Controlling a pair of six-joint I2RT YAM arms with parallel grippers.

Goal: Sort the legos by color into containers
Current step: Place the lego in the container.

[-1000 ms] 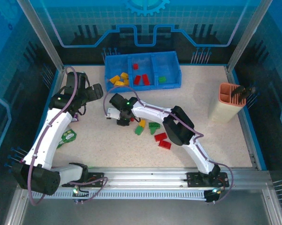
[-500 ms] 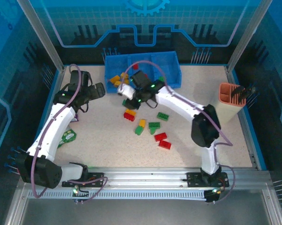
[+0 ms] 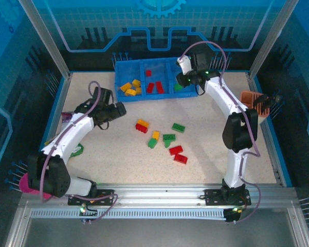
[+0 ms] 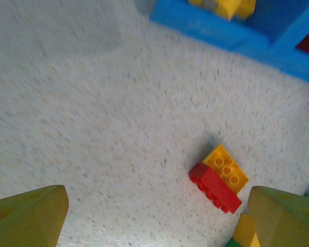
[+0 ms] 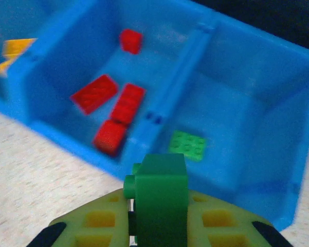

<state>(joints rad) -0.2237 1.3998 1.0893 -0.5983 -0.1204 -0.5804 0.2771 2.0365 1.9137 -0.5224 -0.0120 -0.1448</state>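
The blue tray [image 3: 144,97] stands at the back, with yellow legos [image 3: 130,87] in its left compartment, red ones [image 3: 154,86] in the middle and a green one [image 3: 178,87] on the right. My right gripper [image 3: 182,79] hangs over the tray's right part, shut on a green brick [image 5: 159,198]; below it lie the green lego [image 5: 187,144] and the red legos [image 5: 126,103]. My left gripper [image 3: 121,109] is open well above the table, its fingers [image 4: 28,216] wide apart. A joined red and yellow brick [image 4: 218,177] lies ahead of it. Loose bricks [image 3: 168,138] are scattered mid-table.
An orange-pink slotted holder [image 3: 249,110] stands at the right edge, close to the right arm's elbow. A green packet [image 3: 74,150] lies under the left arm and a magenta cup [image 3: 25,182] sits at the near left corner.
The right arm swung from the table's middle up to the tray's right compartment with the green brick. The left gripper moved right and nearer, towards the red and yellow brick.
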